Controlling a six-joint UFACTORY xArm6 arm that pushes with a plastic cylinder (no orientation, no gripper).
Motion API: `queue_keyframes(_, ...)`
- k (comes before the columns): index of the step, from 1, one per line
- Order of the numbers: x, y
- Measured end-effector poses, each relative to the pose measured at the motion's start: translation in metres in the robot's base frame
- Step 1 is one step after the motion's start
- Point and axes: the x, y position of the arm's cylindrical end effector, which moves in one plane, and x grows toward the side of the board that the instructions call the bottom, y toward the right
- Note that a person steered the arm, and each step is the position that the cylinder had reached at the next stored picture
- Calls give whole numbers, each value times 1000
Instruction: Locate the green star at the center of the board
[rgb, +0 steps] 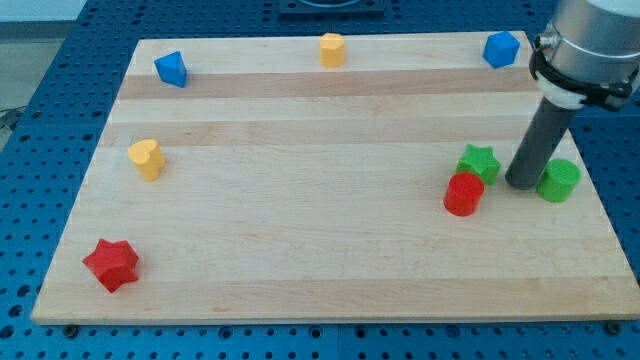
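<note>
Wooden board (300, 250), my tip (522, 185) between green star (479, 162) and green cylinder (559, 179), red cylinder (463, 194) just beside star, no jaws on rod.

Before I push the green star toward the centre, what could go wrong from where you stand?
1. The red cylinder appears to touch the green star on its lower-left side, so a push leftward may drag it along.
2. My tip sits between the star and the green cylinder; swinging round could knock that cylinder toward the board's right edge.
3. An off-centre contact on the star's points may spin it aside.
</note>
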Motion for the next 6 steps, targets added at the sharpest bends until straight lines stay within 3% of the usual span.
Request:
queue_keyframes(5, -21, -160)
queue_keyframes(6, -21, -167)
